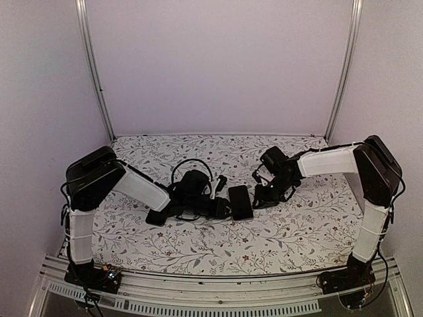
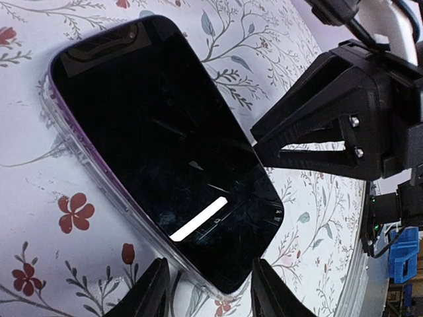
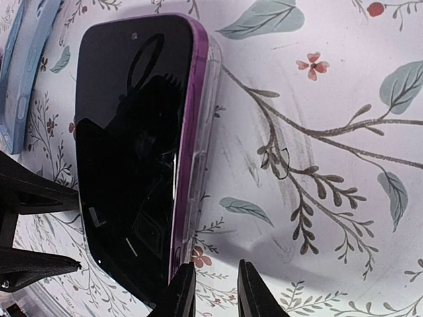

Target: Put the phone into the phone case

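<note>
The phone (image 1: 240, 202) lay screen-up at the centre of the floral-covered table (image 1: 297, 231). It rested in the clear phone case (image 3: 210, 132), whose transparent wall showed along the handset's purple long edge at 3 o'clock in the right wrist view. The left gripper (image 2: 210, 281) sat at the phone's 9 o'clock side with its jaws about half parted, bracketing one rounded corner of the handset with no clear clamp on it. The right gripper (image 3: 213, 277), at the phone's 3 o'clock, had its jaws only narrowly apart and held nothing. Its tip was against or just beside the cased edge; the frames could not settle which. A pale blue part of the left gripper showed just beyond the phone at 10 o'clock in that view. Whether every corner had snapped home could not be read, but the purple rim standing proud of the clear wall suggested the seating was unfinished. The danger from here appeared to be a sideways shove. If the left fingers gave at the corner, a push from 3 o'clock would likely slide phone and case together over the cloth rather than press one into the other. Pressure on one edge alone could also lever the opposite corner out of the case.
</note>
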Robot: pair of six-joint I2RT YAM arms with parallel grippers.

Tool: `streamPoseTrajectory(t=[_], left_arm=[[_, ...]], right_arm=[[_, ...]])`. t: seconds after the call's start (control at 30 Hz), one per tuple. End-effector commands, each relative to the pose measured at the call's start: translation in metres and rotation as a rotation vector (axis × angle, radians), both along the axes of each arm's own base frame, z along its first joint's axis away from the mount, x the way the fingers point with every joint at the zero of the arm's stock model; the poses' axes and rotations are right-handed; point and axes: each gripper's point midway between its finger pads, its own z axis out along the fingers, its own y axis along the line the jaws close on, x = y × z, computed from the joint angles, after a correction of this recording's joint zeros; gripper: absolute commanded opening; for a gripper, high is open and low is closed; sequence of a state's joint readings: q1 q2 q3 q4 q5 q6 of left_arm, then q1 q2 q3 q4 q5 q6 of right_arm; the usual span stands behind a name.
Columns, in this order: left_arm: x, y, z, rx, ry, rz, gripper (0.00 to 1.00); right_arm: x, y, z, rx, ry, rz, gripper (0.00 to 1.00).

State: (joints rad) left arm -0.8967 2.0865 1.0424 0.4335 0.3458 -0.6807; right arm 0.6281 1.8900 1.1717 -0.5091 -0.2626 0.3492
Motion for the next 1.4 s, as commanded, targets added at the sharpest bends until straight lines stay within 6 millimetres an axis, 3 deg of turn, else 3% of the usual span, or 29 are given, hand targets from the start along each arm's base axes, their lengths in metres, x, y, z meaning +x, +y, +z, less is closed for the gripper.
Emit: streamPoseTrajectory(t=[0.0,0.13,0.27,0.33,0.47,0.57,0.97,1.37], left_arm=[[-0.006,0.001,-0.01,0.048,0.011,-0.012,0.43],[-0.006,0.002,-0.011,0.05,0.013,-0.008,0.42],[-0.006,0.001,-0.01,0.049,0.012,-0.008,0.42],[-0.006,0.001,-0.011,0.05,0.012,-0.008,0.42],[-0.007,0.001,-0.01,0.051,0.01,-0.007,0.42],[-0.006,0.001,-0.011,0.052,0.012,-0.007,0.4],[-0.006,-0.007,-0.017,0.066,0.03,-0.034,0.38],[-0.007,-0.012,-0.022,0.072,0.042,-0.057,0.38]], right_arm=[[0.007,0.007,0.009,0.015,-0.025,0.013,0.25],[0.015,0.001,0.025,-0.013,-0.077,-0.009,0.3],[0.01,0.015,0.038,0.046,-0.09,0.024,0.33],[0.004,0.024,0.034,0.072,-0.066,0.046,0.33],[0.005,0.019,0.012,0.025,-0.038,0.034,0.29],[0.005,0.02,0.006,0.028,-0.022,0.037,0.26],[-0.013,0.04,-0.011,0.056,0.034,0.079,0.0],[-0.046,0.06,-0.033,0.051,0.1,0.131,0.0]])
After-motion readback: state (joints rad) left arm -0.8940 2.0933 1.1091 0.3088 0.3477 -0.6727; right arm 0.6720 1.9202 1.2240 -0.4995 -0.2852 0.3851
